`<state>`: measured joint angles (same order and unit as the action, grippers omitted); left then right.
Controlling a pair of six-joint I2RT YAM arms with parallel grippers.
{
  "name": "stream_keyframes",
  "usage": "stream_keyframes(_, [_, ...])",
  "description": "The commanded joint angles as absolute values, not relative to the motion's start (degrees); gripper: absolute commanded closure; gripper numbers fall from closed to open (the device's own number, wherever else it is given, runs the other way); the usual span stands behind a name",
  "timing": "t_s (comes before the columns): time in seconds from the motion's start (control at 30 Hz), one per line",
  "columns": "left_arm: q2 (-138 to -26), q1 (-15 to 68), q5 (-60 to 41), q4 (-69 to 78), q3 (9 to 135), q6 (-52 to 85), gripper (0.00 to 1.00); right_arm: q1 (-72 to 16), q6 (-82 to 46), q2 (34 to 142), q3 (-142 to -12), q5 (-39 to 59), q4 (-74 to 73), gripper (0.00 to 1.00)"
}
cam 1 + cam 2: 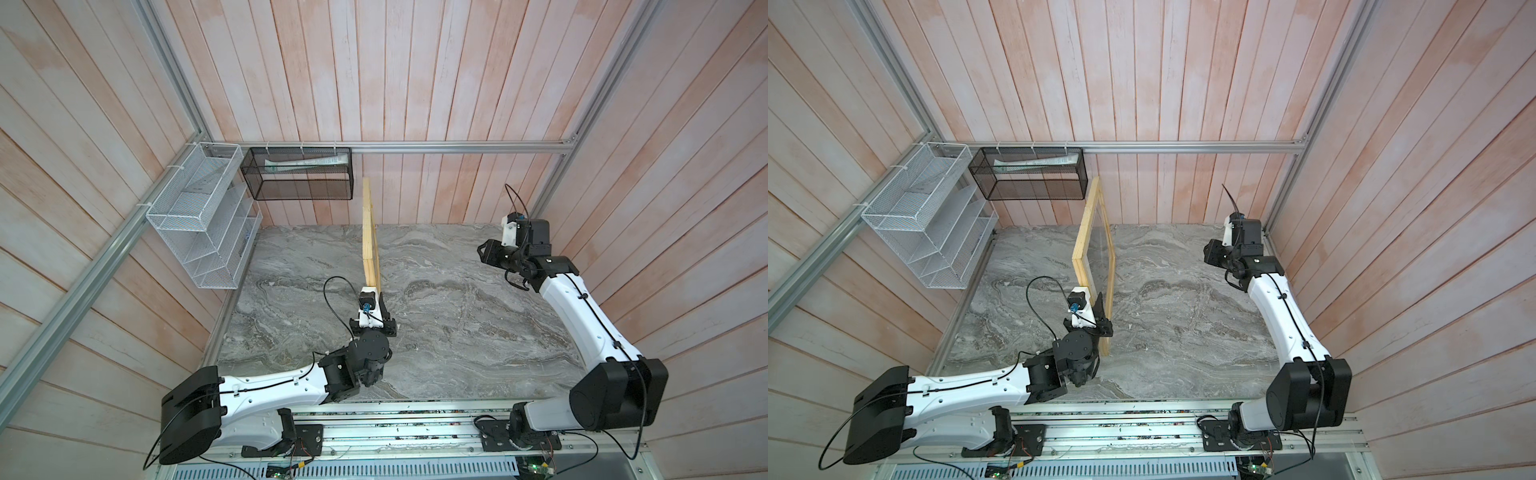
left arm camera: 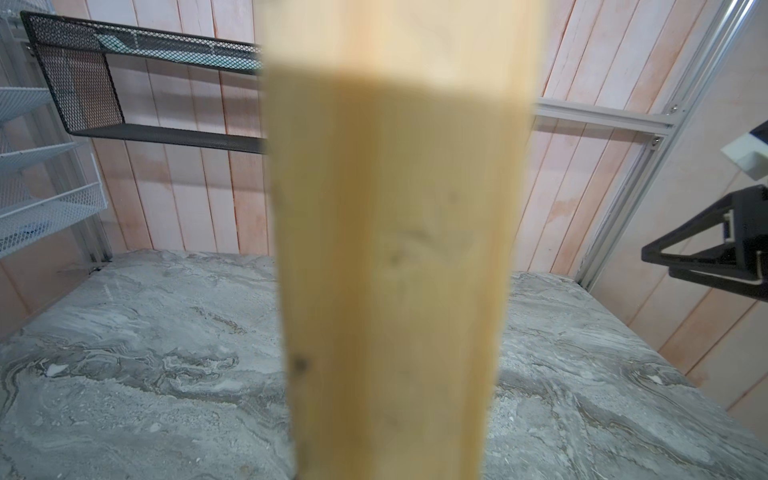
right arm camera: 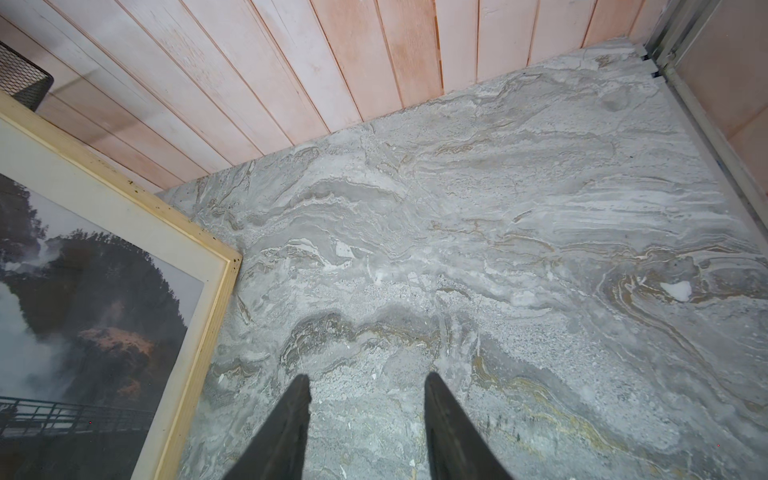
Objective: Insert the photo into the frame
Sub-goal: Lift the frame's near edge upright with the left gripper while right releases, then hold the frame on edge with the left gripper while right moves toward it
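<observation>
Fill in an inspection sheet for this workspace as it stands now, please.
Surface: grey marbled table, no spills seen.
Job's things: frame stands upright on edge; photo already sits inside it, bordered by a white mat.
Clutter: nothing seen.
Grippers: left gripper shut on the frame's near edge; right gripper open, empty, apart from the frame.
Cables: black cable loops at the left wrist.
Surroundings: plank walls; white mesh rack and black mesh basket hang at the back left.
</observation>
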<state>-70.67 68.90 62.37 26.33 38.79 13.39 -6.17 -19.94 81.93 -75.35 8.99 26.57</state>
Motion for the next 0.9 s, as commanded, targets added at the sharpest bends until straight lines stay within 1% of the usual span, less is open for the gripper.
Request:
stream_keyframes(0.0, [-69.1,72.4,62.1,19.1,38.8,22.6,1.0,-6.1,-20.5,82.0,-74.1,10.3,24.4,0.54])
stream_keyframes(0.13, [-66.4,75.4,65.4,11.4,38.4,31.7,1.0,-6.2,-21.5,82.0,-72.1,11.3,22.3,0.54])
stream_keyframes(0.23, [-65.6,77.3,69.5,8.7,37.2,36.7,1.0,-6.5,-23.0,82.6,-70.4,11.9,19.9,0.54])
stream_keyframes(0.3, [-65.6,78.0,71.5,8.3,36.9,38.1,1.0,-6.6,-25.1,83.0,-68.2,13.9,17.2,0.55])
stream_keyframes(0.4, [-67.1,78.9,75.1,6.2,37.0,41.3,1.0,-7.7,-30.4,83.8,-62.8,18.1,10.8,0.56])
stream_keyframes(0.47, [-68.6,79.4,77.9,0.1,37.8,47.8,1.0,-9.5,-34.4,84.7,-57.8,20.4,5.0,0.56])
stream_keyframes(0.57, [-71.4,79.8,80.3,-17.4,41.0,65.2,1.0,-12.7,-37.7,87.4,-53.2,21.8,-0.6,0.56])
stream_keyframes(0.7, [-76.7,80.4,81.9,-40.4,46.3,86.9,1.0,-16.0,-38.9,91.7,-52.0,24.2,-3.8,0.56])
stream_keyframes(0.87, [-87.7,80.6,81.8,-78.3,54.4,130.6,1.0,-18.0,-38.4,95.0,-54.5,24.4,-2.4,0.56])
